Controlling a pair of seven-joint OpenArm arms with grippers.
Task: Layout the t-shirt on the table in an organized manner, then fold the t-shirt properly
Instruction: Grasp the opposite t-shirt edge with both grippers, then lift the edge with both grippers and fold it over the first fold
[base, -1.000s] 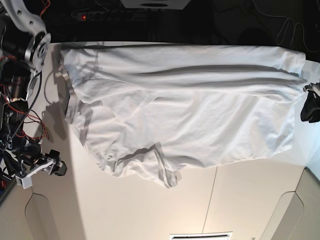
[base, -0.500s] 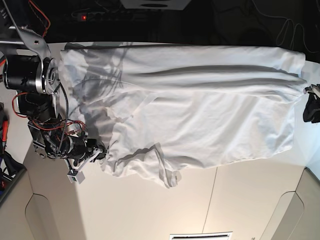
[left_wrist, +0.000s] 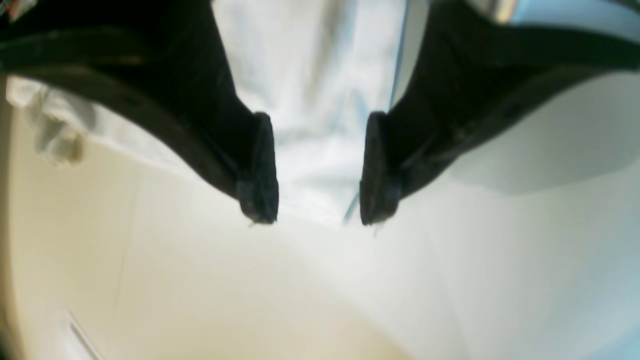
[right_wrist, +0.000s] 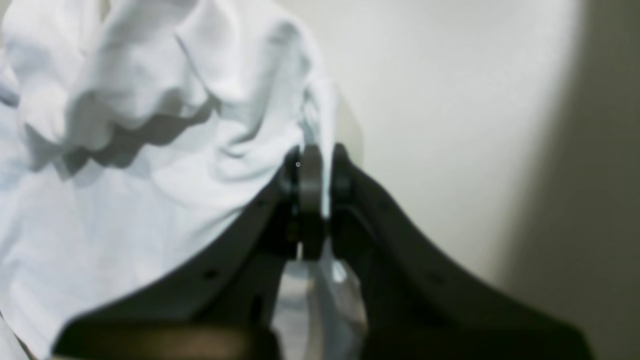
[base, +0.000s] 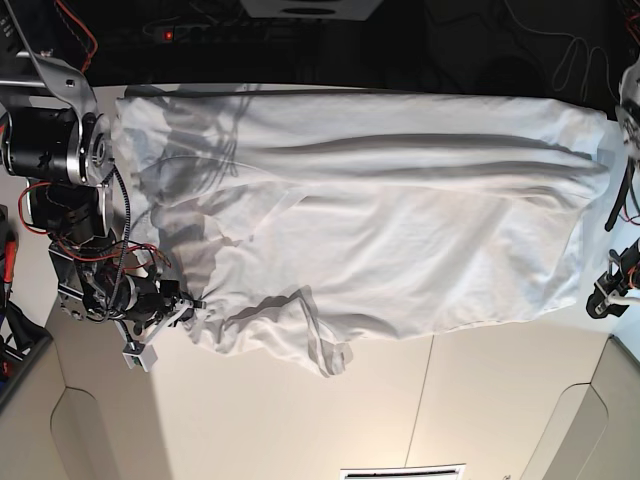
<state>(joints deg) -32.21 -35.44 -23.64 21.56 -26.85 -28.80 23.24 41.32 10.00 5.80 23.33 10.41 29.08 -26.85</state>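
The white t-shirt lies spread across the far half of the white table, with long creases and a bunched sleeve at its near edge. My right gripper is at the shirt's near-left corner. In the right wrist view it is shut on a fold of the shirt's cloth. My left gripper hangs just off the shirt's right edge. In the left wrist view it is open and empty, with the shirt behind its fingers.
A thin dark seam runs down the near part of the table. Beige cut-out corners sit at the near left and near right. Cables and a power strip lie behind the table's far edge.
My right gripper has closed on the shirt's near-left corner and drawn it slightly left. My left gripper has moved down along the shirt's right edge, toward the near side.
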